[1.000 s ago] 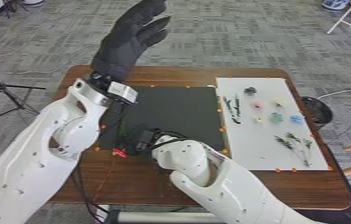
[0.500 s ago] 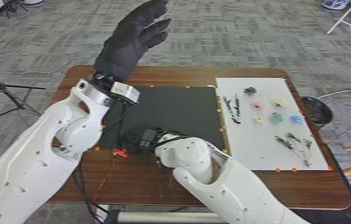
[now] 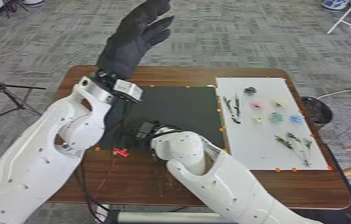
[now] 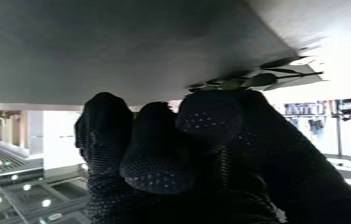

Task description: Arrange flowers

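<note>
a sprig with oval, dark green leaves is pinched in the right robot hand over the black mat. the left robot hand is raised, fingers straight. pink and blue flowers dot the white sheet.

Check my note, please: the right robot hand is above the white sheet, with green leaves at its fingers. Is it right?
Not fully: the head view shows the right robot hand above the black sheet, not the white sheet. The green leaves are indeed at its fingers.
</note>
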Robot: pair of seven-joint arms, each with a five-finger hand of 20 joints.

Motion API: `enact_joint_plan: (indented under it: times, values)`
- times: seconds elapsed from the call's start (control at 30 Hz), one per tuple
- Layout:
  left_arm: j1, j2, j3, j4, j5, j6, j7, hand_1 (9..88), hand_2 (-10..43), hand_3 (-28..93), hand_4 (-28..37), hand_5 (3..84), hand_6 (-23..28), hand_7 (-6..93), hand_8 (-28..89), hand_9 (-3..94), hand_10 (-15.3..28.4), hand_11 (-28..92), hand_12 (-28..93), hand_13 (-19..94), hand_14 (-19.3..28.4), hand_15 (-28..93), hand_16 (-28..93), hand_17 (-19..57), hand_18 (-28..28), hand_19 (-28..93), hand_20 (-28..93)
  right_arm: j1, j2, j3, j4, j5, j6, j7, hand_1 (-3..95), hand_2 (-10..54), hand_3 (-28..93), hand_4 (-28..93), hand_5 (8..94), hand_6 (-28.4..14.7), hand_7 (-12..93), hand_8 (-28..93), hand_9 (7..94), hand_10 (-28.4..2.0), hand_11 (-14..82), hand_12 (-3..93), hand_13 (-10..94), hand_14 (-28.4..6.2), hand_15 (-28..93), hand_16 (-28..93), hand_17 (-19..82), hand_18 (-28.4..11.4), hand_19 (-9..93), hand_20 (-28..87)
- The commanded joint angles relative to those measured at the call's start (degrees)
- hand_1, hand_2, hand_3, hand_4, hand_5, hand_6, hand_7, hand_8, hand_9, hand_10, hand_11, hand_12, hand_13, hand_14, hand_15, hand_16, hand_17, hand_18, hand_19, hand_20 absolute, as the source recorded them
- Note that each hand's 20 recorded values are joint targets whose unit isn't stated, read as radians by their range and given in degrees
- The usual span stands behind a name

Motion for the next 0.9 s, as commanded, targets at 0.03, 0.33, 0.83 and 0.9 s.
enact_joint_plan:
  times: [0.03, 0.33, 0.83, 0.9]
  values:
    - [1.9, 0.41, -1.66, -1.57, -0.21, -0.52, 0.11, 23.2, -7.0, 64, -28.3, 20.1, 2.1, 19.6, -10, 14.8, 9.0, 10, 22, 12, 13.4, 5, 11, -18.7, 20.0, 35, 8, 2.7, 0.0, -0.8, 1.8, -0.9, 0.5, 2.9, 21.6, 28.6, 93, -4, 34.3, 4.2, 18, -15, 80.4, -11.3, 68.6, 33.2, 80, -9.2, 87, 31, 49, -22.3, 93, 72]
    - [2.7, 0.84, -2.28, -2.04, -0.26, -0.16, 0.07, 23.1, -7.0, 64, -28.3, 20.2, 2.1, 19.6, -10, 14.8, 8.9, 10, 22, 12, 13.4, 5, 11, -18.7, 20.0, 35, 8, 2.6, 1.3, -1.7, 0.6, 0.0, -0.1, 2.3, 21.5, 28.7, 93, -4, 34.7, 4.2, 18, -15, 80.3, -11.3, 68.6, 33.1, 80, -9.3, 87, 31, 49, -22.3, 93, 72]
    - [0.4, 0.07, -0.45, -0.5, -0.33, 0.12, -0.1, 23.2, -7.0, 64, -28.3, 20.2, 2.1, 19.4, -10, 14.7, 8.9, 10, 22, 12, 13.5, 5, 11, -18.7, 20.5, 35, 8, 0.9, 0.1, 2.4, -3.1, 3.8, 1.6, -1.8, 17.1, 29.1, 93, -11, 34.1, 4.6, 17, -15, 80.0, -11.4, 68.5, 33.5, 80, -9.3, 87, 31, 49, -22.5, 93, 72]
    - [-0.3, -0.21, 0.24, 0.05, -0.35, 0.36, -0.06, 23.2, -7.0, 64, -28.3, 20.1, 2.1, 19.4, -10, 14.7, 8.9, 10, 22, 12, 13.5, 5, 11, -18.7, 20.5, 35, 8, 0.5, -0.3, 3.9, -3.2, 4.3, 2.4, -2.6, 16.6, 28.9, 93, -12, 33.8, 4.5, 17, -15, 79.9, -11.5, 68.5, 33.5, 80, -9.3, 87, 31, 49, -22.5, 93, 72]
